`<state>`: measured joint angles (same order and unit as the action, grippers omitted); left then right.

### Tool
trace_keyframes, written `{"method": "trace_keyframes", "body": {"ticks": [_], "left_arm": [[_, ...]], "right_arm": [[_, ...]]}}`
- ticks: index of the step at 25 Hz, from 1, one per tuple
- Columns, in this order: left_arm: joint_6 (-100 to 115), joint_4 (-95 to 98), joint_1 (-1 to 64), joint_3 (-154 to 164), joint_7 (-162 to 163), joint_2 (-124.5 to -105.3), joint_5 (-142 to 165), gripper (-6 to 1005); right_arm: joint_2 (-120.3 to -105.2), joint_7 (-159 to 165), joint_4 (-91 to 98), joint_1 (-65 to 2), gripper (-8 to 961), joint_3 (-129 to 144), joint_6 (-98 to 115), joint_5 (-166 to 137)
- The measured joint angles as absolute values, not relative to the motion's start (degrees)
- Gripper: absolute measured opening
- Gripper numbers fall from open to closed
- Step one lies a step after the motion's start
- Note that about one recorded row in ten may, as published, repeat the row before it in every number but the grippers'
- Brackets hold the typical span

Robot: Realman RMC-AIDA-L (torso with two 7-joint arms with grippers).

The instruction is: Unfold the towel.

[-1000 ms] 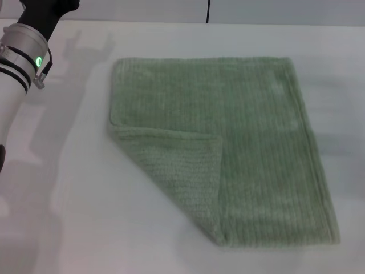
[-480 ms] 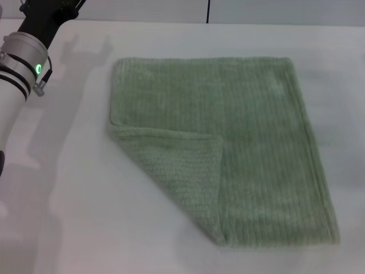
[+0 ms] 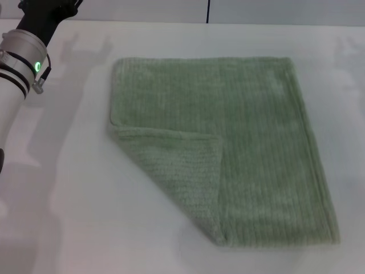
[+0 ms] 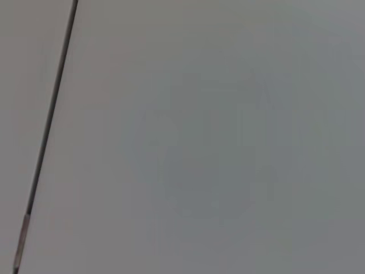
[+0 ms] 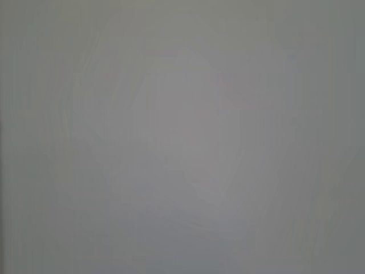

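Fingers of either arm do not show in any view, so whether they are open or closed cannot be told. Only part of the left arm (image 3: 20, 63) is visible, at the far left of the head view: a pale forearm with black bands, a small green light on its wrist ring, and a dark section that runs out past the upper left corner. It is raised over the far left part of the table (image 3: 68, 188), well apart from the cloth. The right arm is out of sight.

Both wrist views give only a plain grey surface; the left wrist view also has a thin dark line (image 4: 48, 131) crossing it near one edge.

On the white table lies the towel (image 3: 256, 142), pale sage-green terry with fine ribbed stripes and a hemmed border. It is spread flat over the middle and right of the table, except for its near left corner, which is turned over onto the rest as a triangular flap (image 3: 182, 171). The flap's folded edge runs diagonally from the towel's left side down to its near edge, and the flap's tip lies towards the middle of the cloth.

Beyond the far edge of the table stands a grey wall with a dark vertical seam (image 3: 208, 11).
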<state>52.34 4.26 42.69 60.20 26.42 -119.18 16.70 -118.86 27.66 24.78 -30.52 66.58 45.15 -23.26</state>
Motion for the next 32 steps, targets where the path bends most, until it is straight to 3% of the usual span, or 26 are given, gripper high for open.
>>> {"method": "trace_keyframes", "body": {"ticks": [4, 14, 21, 32], "left_arm": [[52.30, 4.41, 42.88, 60.20, 26.28, -119.18, 16.70, 842], [52.20, 5.24, 42.98, 60.20, 25.71, -119.13, 16.70, 842], [52.22, 5.93, 42.98, 60.21, 25.67, -119.01, 16.70, 841], [52.48, 6.33, 42.97, 60.21, 25.66, -119.00, 16.70, 841]], "right_arm": [[-118.83, 42.72, 34.09, -28.75, 161, 71.08, 34.82, -36.07], [-118.54, 82.61, 42.30, -28.50, -5, 74.48, 25.55, -70.73], [-117.87, 100.01, 44.96, -28.76, -1, 74.19, 28.19, -87.43], [-115.13, 124.23, 47.80, -33.52, -2, 65.34, 49.94, -117.26]]}}
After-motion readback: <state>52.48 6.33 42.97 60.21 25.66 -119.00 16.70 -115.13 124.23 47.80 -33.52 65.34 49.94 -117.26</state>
